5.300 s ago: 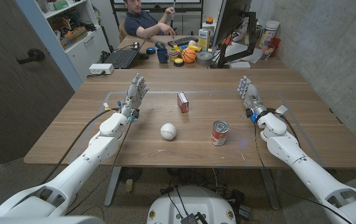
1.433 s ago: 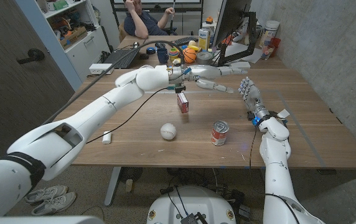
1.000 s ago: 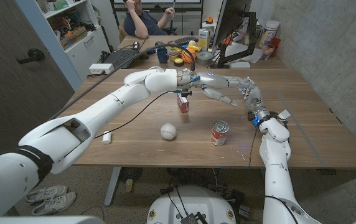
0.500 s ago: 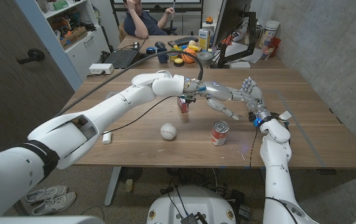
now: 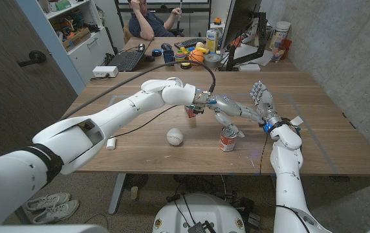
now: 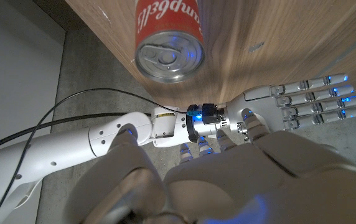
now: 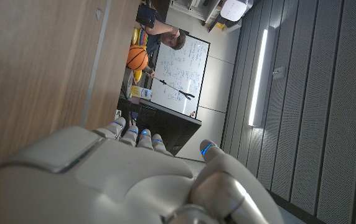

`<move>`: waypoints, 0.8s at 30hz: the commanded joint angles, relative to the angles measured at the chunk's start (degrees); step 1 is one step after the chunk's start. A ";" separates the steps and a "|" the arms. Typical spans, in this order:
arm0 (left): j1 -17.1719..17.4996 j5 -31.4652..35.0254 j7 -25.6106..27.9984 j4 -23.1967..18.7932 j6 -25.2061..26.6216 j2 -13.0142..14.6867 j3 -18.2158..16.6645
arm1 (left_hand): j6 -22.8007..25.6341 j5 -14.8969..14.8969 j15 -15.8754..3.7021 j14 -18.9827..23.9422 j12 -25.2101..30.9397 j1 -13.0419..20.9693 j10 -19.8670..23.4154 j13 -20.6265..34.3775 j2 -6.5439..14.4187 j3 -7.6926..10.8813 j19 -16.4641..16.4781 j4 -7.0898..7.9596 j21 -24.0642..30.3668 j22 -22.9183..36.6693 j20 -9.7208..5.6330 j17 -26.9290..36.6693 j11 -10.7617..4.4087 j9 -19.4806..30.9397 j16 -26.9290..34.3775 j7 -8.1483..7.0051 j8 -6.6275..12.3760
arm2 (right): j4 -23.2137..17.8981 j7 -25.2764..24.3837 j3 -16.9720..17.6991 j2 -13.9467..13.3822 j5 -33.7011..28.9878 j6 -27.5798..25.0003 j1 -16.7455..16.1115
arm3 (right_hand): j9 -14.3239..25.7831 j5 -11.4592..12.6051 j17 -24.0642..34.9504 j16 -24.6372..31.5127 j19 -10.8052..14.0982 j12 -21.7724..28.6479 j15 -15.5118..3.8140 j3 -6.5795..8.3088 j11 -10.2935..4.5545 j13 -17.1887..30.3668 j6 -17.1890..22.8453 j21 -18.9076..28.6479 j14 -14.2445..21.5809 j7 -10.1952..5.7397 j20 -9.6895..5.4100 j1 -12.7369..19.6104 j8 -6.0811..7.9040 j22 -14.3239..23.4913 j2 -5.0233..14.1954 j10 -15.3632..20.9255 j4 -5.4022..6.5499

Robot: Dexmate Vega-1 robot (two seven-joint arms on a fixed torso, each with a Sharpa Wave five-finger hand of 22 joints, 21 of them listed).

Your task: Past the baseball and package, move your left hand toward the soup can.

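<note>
Your left hand's fingers (image 5: 248, 114) are spread and hold nothing, reaching out just above the soup can (image 5: 228, 139). The can stands upright beneath them, long axis vertical, lid up; contact looks absent, though it's hard to judge. Beneath your wrist is the package (image 5: 189, 111); the baseball is nearer you and to the left. Your right hand (image 5: 261, 97) stands upright beyond the fingertips, fingers apart, empty.
</note>
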 commanded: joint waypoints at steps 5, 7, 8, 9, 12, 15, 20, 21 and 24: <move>-0.25 2.06 -3.11 -0.08 1.62 0.20 2.73 | -7.41 0.01 0.47 -4.46 0.19 1.48 -10.49 0.17 -0.11 0.10 0.72 -1.02 0.31 0.05 0.38 0.19 0.82 0.32 0.63 -0.18 0.48 | -0.54 0.20 0.27 0.02 0.41 0.18 -0.63 | 0.20 0.30 0.01 0.16 0.31 -0.05 -0.04 0.40 0.07 0.13 -0.74 0.33 -3.25 0.27 -3.63 -0.25 0.00 0.09 6.63 -0.19 0.04; -0.19 2.15 -3.32 -0.23 1.95 0.44 2.84 | -7.40 0.01 0.52 -4.26 0.20 1.76 -10.44 0.18 -0.19 0.08 0.80 -1.22 0.32 0.04 0.36 0.20 0.78 0.35 0.70 -0.17 0.53 | -0.64 0.21 0.27 -0.08 0.26 0.26 -0.82 | 0.20 0.30 0.00 0.16 0.32 -0.06 -0.04 0.39 0.01 0.13 -0.74 0.33 -3.23 0.25 -3.61 -0.25 0.00 0.09 6.63 -0.21 0.04; -0.20 2.22 -3.60 -0.36 2.25 0.53 2.94 | -7.37 0.03 0.67 -4.04 0.23 2.07 -10.36 0.19 -0.27 0.06 0.92 -1.43 0.33 0.03 0.34 0.20 0.88 0.38 0.78 -0.16 0.60 | -0.81 0.15 0.37 0.06 0.41 0.01 -0.92 | 0.20 0.30 0.00 0.15 0.31 -0.07 -0.04 0.39 -0.03 0.13 -0.74 0.32 -3.26 0.25 -3.61 -0.25 -0.01 0.09 6.63 -0.22 0.04; -0.23 2.39 -3.79 -0.45 2.51 0.59 3.06 | -7.36 0.04 0.63 -4.01 0.22 2.28 -10.38 0.19 -0.33 0.05 0.98 -1.57 0.34 0.02 0.34 0.20 0.91 0.39 0.79 -0.16 0.64 | -0.81 0.15 0.37 -0.01 0.32 0.11 -1.02 | 0.20 0.29 0.00 0.15 0.31 -0.09 0.01 0.39 0.03 0.13 -0.76 0.32 -3.24 0.27 -3.56 -0.26 -0.02 0.09 6.63 -0.26 0.04; -0.55 2.84 -4.72 -0.44 2.99 0.59 3.71 | -7.32 0.06 0.66 -3.90 0.19 2.75 -10.45 0.20 -0.36 0.08 1.09 -1.86 0.34 0.01 0.33 0.20 0.78 0.43 0.82 -0.16 0.72 | -0.94 -0.08 0.51 0.21 0.42 -0.02 -1.18 | 0.20 0.29 0.00 0.13 0.30 -0.07 -0.04 0.37 0.04 0.13 -0.77 0.29 -3.23 0.21 -3.62 -0.26 -0.03 0.08 6.62 -0.18 0.04; -0.88 3.22 -5.36 -0.19 3.07 0.44 4.42 | -7.31 0.11 0.76 -3.98 0.04 3.41 -10.84 0.22 -0.25 0.20 1.18 -2.21 0.33 0.00 0.32 0.19 0.87 0.47 0.76 -0.16 0.81 | -1.09 -0.23 0.51 0.26 0.32 -0.30 -1.23 | 0.20 0.28 -0.01 0.12 0.31 -0.08 0.03 0.36 0.04 0.12 -0.80 0.29 -3.22 0.23 -3.55 -0.27 -0.05 0.08 6.61 -0.18 0.04; -1.06 3.03 -4.91 0.22 2.61 0.38 4.63 | -7.30 0.16 0.72 -3.97 -0.06 4.28 -11.16 0.23 -0.06 0.36 1.27 -2.66 0.30 -0.01 0.34 0.19 1.08 0.52 0.74 -0.17 0.92 | -0.93 -0.33 0.42 0.13 0.11 0.05 -1.15 | 0.20 0.27 -0.02 0.10 0.28 -0.09 0.06 0.33 0.12 0.12 -0.82 0.26 -3.18 0.26 -3.53 -0.28 -0.07 0.07 6.59 -0.17 0.03; -1.13 3.29 -4.30 0.17 2.28 0.42 4.48 | -7.30 0.17 0.75 -3.99 -0.05 4.36 -11.17 0.24 -0.04 0.38 1.28 -2.70 0.30 -0.01 0.34 0.19 1.10 0.53 0.73 -0.17 0.93 | -0.92 -0.36 0.43 0.15 0.12 -0.05 -1.11 | 0.20 0.27 -0.02 0.09 0.27 -0.09 0.04 0.33 0.15 0.12 -0.81 0.25 -3.18 0.32 -3.52 -0.28 -0.07 0.07 6.59 -0.18 0.03; -1.07 3.33 -3.35 0.31 1.86 0.46 4.26 | -7.29 0.19 0.89 -4.00 -0.05 4.86 -11.22 0.24 0.07 0.47 1.35 -2.95 0.29 0.00 0.35 0.19 1.10 0.55 0.71 -0.17 0.98 | -0.83 -0.33 0.36 0.06 0.02 -0.11 -1.05 | 0.20 0.26 -0.02 0.07 0.25 -0.09 0.01 0.31 0.07 0.12 -0.82 0.23 -3.20 0.31 -3.56 -0.28 -0.07 0.07 6.57 -0.15 0.03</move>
